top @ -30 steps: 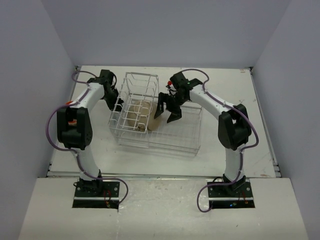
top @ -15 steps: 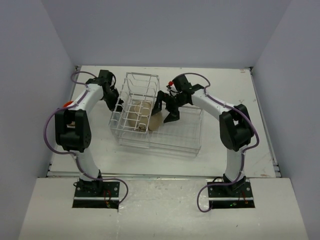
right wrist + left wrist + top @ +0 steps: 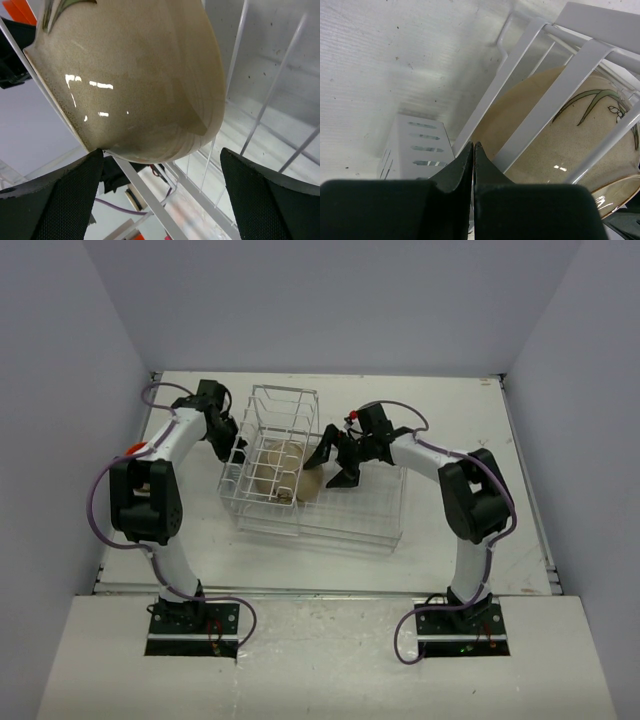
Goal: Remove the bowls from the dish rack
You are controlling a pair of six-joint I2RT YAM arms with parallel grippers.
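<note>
**Tan bowl in the rack, right fingers wide open**

White bench boxed in by pale walls, with the arms bolted at the near edge. Going back from there, the dish rack sits mid-bench, low basket on the right and tall slotted part on the left. The tan bowl with leafy markings stands on edge inside the tall part. The right gripper is over the basket, just beside the bowl. Its fingers are spread wide and grip nothing, and the bowl's outside fills its wrist view. The left gripper is at the rack's outer left side, fingers pressed shut on nothing, just beside the wires.
</note>
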